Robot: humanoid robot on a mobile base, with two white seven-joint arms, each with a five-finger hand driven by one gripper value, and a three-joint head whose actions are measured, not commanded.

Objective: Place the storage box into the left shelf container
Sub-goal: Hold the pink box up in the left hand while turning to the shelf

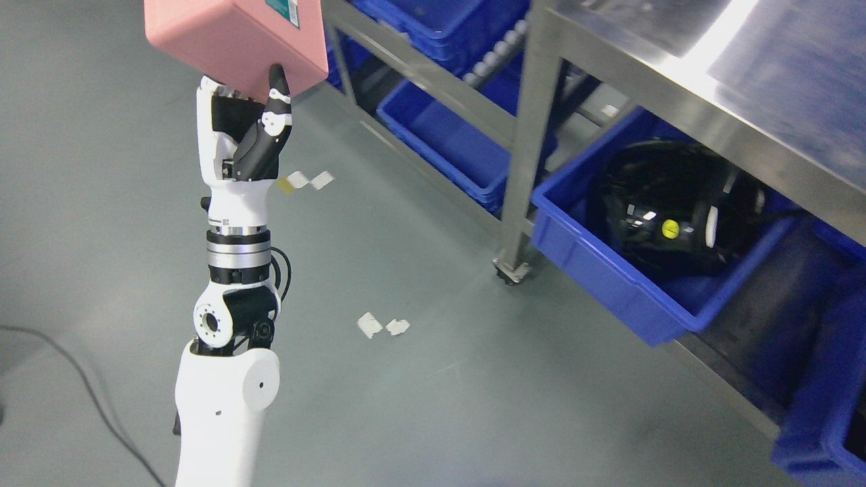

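White tape scraps (pixel 382 327) lie on the grey floor (pixel 101 203), and a black cable (pixel 88 392) trails at lower left.

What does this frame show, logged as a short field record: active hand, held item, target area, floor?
active hand: left hand, raised, fingers closed on the box's lower edge
held item: pink storage box, tilted, partly cut off at the top edge
right hand: not in view
shelf: metal rack at right, holding blue bins
nearest bin: blue bin with a black object inside
floor: grey, with white tape scraps
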